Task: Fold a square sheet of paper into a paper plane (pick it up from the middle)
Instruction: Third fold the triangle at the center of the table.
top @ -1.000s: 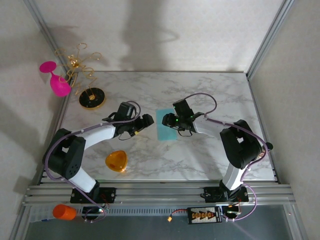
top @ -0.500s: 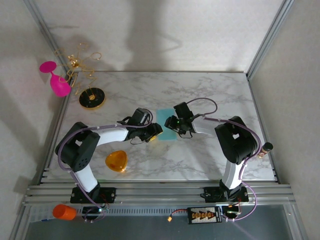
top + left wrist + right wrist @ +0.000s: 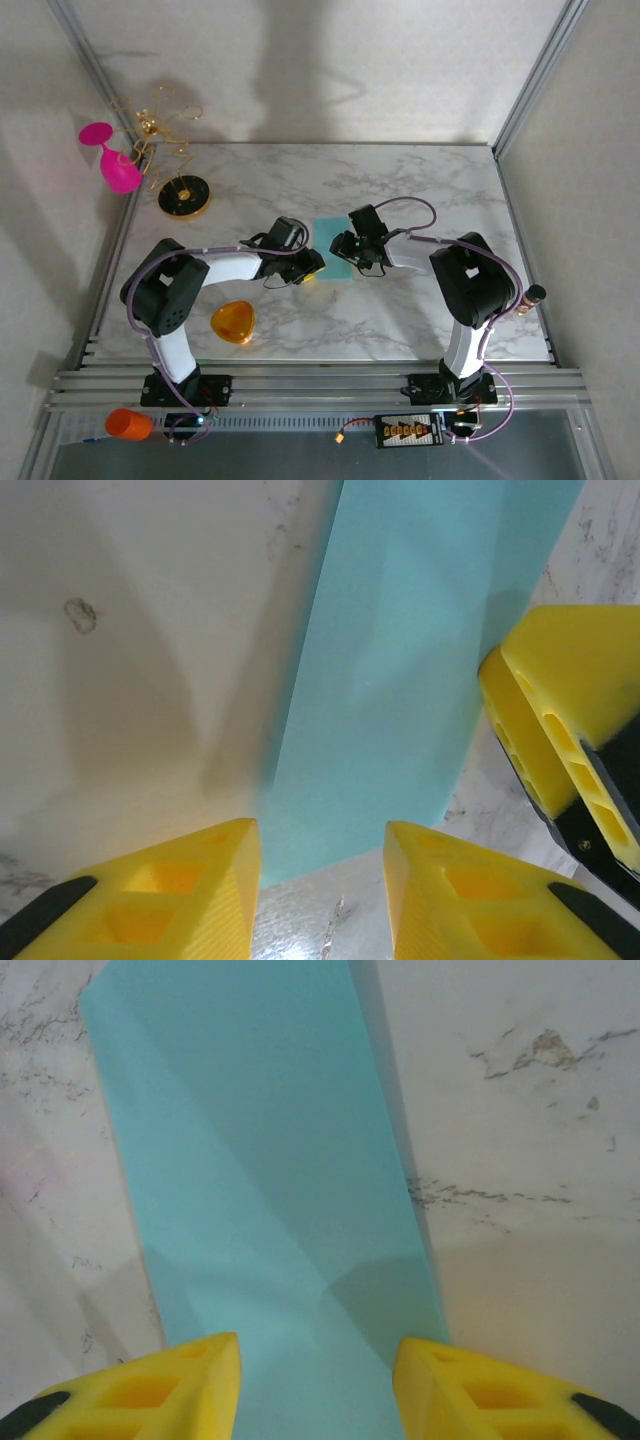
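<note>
Sheet of thin teal-cyan rectangular paper [image 3: 326,238] lies flat mid-desk on white marble desk [image 3: 420,180]. Left hand [image 3: 320,880] sits low at the sheet's left edge, yellow fingers spread astride the paper's end, pinching nothing. Right hand [image 3: 315,1380] is over the sheet's right side, fingers apart, paper flat beneath. Hands close together.

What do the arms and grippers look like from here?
Both are white links with black joints: left arm, right arm, each with a purple cable. The left gripper and right gripper carry blocky yellow fingers with hollow cells and black backing.
</note>
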Action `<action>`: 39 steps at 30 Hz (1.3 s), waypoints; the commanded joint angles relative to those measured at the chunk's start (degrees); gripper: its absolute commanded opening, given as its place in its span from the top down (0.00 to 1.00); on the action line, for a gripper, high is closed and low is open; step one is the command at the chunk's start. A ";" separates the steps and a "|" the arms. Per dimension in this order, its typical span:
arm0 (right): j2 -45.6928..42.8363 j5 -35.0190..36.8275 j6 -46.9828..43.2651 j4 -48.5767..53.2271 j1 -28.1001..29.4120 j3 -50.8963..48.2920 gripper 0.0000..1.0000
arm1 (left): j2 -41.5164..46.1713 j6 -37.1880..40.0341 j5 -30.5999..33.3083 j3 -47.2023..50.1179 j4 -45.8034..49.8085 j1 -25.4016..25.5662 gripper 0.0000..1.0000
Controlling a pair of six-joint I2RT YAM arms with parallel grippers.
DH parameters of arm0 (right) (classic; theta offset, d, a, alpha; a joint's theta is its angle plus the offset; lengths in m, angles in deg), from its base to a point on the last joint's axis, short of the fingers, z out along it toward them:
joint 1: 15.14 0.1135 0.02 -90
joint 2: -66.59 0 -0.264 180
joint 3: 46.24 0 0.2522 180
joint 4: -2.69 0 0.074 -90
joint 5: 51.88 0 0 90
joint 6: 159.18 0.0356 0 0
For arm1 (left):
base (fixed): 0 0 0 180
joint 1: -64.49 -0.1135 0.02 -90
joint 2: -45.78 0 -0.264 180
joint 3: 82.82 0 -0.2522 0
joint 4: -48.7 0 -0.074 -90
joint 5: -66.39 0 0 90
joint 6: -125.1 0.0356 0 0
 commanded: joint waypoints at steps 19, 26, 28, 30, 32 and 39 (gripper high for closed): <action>2.82 -0.30 -0.29 3.74 -0.36 -1.20 0.54 | -2.69 3.58 -4.08 -4.84 0.40 -0.09 0.63; 2.70 -0.17 -0.29 3.65 -0.41 -1.55 0.54 | -3.28 3.98 -4.73 -4.58 -1.15 -1.58 0.63; 2.55 -0.17 -0.38 3.58 -0.45 -1.62 0.54 | -3.71 4.20 -4.88 -4.82 -1.36 -1.75 0.62; 2.55 -0.09 -0.36 3.56 -0.45 -1.64 0.54 | -4.32 4.36 -5.19 -4.92 -1.83 -2.09 0.63; 2.55 -0.11 -0.29 3.47 -0.45 -1.64 0.54 | -4.73 4.24 -5.39 -4.97 -2.43 -2.42 0.63; 2.15 -0.03 -0.29 3.49 -0.45 -1.94 0.54 | -5.65 4.83 -5.58 -5.63 -2.99 -3.24 0.65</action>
